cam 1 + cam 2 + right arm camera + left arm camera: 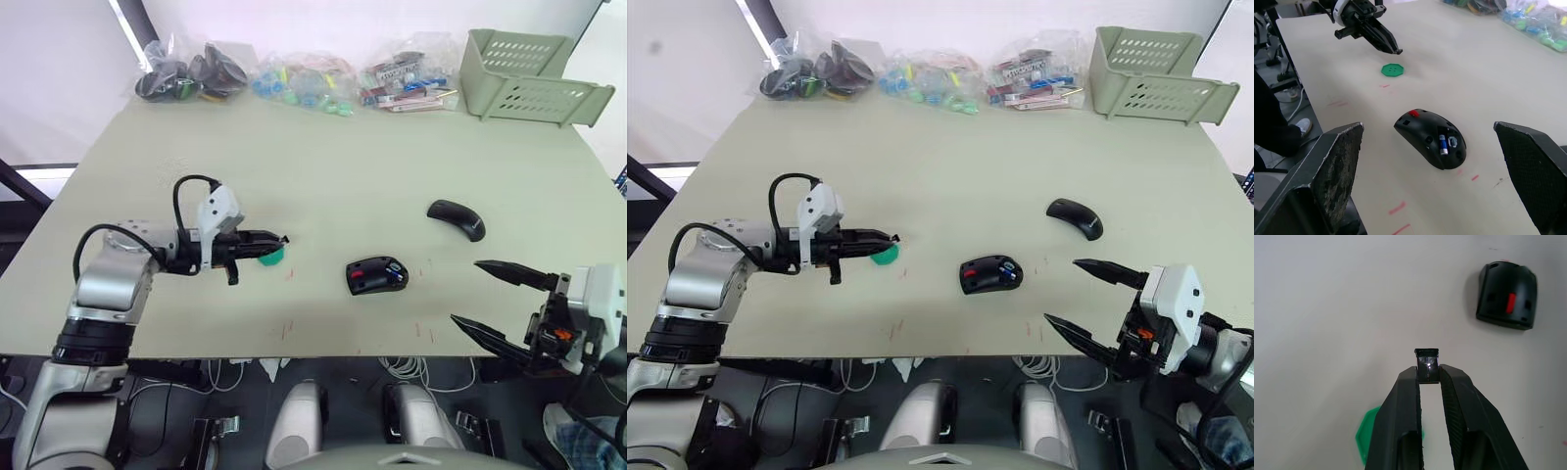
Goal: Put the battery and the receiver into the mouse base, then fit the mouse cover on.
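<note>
Receiver (1427,364) pinched in left gripper (1428,377) tips

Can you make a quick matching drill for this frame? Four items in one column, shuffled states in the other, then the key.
Items:
1. tiny dark squarish receiver
2. small blue cylinder battery
3. thin glossy black arched mouse cover
4. flat green disc

States:
A. seated in the black oval mouse base
B. bare on the table, right of the base
C. pinched at the left gripper tips
D. on the table below the left gripper

Pairs: 1-C, 2-A, 3-B, 4-D
</note>
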Controlling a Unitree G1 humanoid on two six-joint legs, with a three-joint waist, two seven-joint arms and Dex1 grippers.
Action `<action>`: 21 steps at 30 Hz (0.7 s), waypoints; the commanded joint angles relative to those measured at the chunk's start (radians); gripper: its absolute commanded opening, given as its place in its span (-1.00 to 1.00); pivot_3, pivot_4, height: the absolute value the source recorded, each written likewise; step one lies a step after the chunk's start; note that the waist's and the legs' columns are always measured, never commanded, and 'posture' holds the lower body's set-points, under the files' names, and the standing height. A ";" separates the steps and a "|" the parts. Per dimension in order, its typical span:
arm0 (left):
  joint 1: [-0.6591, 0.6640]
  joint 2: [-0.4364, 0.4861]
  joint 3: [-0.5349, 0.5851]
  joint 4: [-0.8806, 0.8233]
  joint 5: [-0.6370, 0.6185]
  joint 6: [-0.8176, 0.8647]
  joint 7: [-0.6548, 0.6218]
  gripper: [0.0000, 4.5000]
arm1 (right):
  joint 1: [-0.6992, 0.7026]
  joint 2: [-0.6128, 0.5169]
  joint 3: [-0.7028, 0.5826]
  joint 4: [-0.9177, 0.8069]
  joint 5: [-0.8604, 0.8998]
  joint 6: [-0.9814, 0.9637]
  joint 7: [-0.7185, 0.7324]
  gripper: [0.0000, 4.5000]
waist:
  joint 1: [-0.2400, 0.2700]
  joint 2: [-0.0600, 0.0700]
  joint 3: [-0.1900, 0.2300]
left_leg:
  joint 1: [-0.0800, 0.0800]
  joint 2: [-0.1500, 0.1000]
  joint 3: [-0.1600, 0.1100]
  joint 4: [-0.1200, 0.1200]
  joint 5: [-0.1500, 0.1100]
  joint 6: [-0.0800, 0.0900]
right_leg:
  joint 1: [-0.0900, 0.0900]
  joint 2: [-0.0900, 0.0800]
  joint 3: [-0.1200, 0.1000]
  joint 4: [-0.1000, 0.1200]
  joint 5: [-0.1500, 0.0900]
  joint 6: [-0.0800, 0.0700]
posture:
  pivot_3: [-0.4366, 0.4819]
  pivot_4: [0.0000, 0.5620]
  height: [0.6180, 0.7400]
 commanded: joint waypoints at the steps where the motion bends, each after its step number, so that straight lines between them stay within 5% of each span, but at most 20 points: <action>1: -0.092 0.001 -0.032 -0.060 -0.034 -0.007 -0.066 -0.75 | -0.060 -0.026 0.024 -0.023 0.037 0.035 -0.021 1.00 | 0.001 0.000 0.000 | 0.000 0.000 0.000 0.000 0.000 0.000 | 0.000 0.000 0.000 0.000 0.000 0.000 | -0.05 -0.47 1.00; 13: -0.257 -0.044 -0.161 -0.040 0.020 -0.087 -0.146 -0.75 | -0.237 -0.078 0.167 -0.023 0.007 0.196 -0.139 1.00 | -0.001 0.000 0.000 | -0.001 0.000 -0.001 0.001 0.000 0.000 | 0.000 0.002 0.001 0.000 0.000 0.000 | -0.05 -0.47 1.00; 21: -0.322 -0.087 -0.207 -0.023 0.038 -0.127 -0.184 -0.75 | -0.553 -0.070 0.227 0.085 0.318 0.555 -0.376 1.00 | -0.002 -0.001 0.001 | -0.001 0.000 -0.001 0.001 0.000 0.000 | 0.000 0.002 0.001 0.000 0.002 -0.003 | -0.05 -0.47 1.00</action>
